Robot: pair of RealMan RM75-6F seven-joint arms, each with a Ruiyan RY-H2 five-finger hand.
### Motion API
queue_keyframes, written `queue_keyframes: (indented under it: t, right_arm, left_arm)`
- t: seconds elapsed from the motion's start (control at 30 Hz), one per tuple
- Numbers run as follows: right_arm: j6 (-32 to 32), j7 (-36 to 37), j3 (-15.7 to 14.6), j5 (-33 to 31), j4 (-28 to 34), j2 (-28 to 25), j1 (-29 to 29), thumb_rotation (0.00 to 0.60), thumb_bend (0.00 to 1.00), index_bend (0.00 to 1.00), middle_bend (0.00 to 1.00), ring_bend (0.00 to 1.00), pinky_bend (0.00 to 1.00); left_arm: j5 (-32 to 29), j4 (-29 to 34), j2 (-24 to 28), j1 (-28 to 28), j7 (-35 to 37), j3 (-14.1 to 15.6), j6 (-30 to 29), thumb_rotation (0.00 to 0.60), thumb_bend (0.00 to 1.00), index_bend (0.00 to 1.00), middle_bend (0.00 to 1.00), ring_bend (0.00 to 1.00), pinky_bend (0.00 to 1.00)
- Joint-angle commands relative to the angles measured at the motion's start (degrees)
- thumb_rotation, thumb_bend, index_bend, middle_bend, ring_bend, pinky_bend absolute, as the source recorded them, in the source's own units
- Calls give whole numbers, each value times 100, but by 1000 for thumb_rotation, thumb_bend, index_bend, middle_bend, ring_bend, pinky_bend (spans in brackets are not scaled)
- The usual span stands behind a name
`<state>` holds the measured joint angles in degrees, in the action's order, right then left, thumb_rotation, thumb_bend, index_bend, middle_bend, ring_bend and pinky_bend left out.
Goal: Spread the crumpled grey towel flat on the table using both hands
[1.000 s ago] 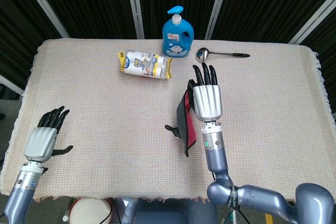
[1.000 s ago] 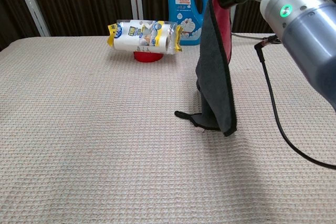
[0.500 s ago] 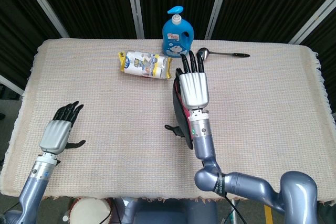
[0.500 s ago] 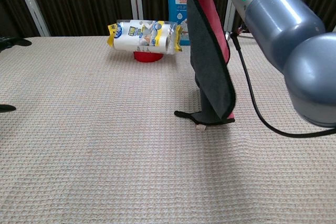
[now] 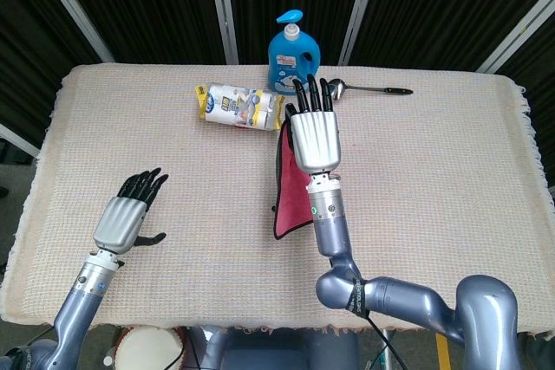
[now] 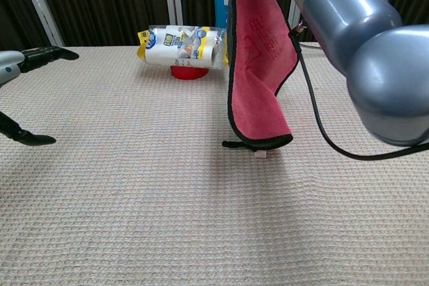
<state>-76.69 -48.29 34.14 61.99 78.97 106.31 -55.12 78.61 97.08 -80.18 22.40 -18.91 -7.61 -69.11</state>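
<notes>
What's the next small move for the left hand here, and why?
Probably bring the left hand across to the towel's hanging lower edge. The right hand holds the towel up by its top, red side toward the chest camera, bottom hem brushing the table. The left hand is open and well apart from it, so a second grip is what's missing.

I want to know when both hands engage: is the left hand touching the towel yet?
Apart: head view shows bare table between the left hand and the towel.
</notes>
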Motion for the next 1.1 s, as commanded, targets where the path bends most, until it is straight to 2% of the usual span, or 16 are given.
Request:
queue_keyframes:
  t: [0.03, 0.1, 0.23, 0.37, 0.47, 0.5, 0.63, 0.8, 0.87, 1.1]
  right_arm:
    - [-35, -12, -42, -11, 24, -25, -15, 600, 639, 664, 193, 86, 107]
    - [-80, -15, -80, -54, 60, -39, -7, 600, 639, 664, 193, 86, 108]
    - [-158, -61, -167, -84, 125, -70, -10, 600, 639, 664, 193, 86, 109]
    - [-206, -83, -218, -108, 185, -101, -17, 600, 639, 664, 193, 86, 108]
    - [-240, -99, -247, -125, 223, -120, -26, 600, 639, 664, 193, 86, 108]
    - [-262, -111, -261, -115, 245, -135, -34, 600, 640, 664, 193, 86, 107]
    - [-301, -120, -280, -134, 290, -170, -54, 600, 639, 664, 193, 86, 107]
    - [-342, -121, -325, -152, 295, -185, -64, 600, 640, 664, 193, 86, 108]
    - [-365, -112, -356, -165, 294, -185, -67, 600, 640, 664, 193, 86, 108]
    - [-432, -89, -406, -162, 339, -211, -74, 600, 640, 664, 193, 86, 109]
  left_arm:
    - [105, 14, -58, 102, -83, 1, 38, 600, 2, 0, 0, 0, 82]
    - [309, 19, -304, 266, -187, -96, -34, 600, 11, 0, 0, 0, 82]
    - [249, 44, -813, 424, -129, -230, -83, 600, 15, 0, 0, 0, 82]
    - [70, 223, -964, 553, -104, -268, 96, 600, 29, 0, 0, 0, 82]
    - [132, 261, -943, 726, -172, -286, 279, 600, 81, 0, 0, 0, 82]
    - [357, 191, -871, 893, -343, -268, 416, 600, 90, 0, 0, 0, 82]
    - [744, 107, -662, 1224, -464, -270, 684, 600, 98, 0, 0, 0, 82]
    - [914, 206, -468, 1459, -517, -248, 922, 600, 100, 0, 0, 0, 82]
    - [1027, 253, -386, 1594, -753, -218, 1041, 600, 101, 0, 0, 0, 82]
    - [954, 346, -339, 1739, -1115, -126, 1203, 600, 103, 0, 5, 0, 82]
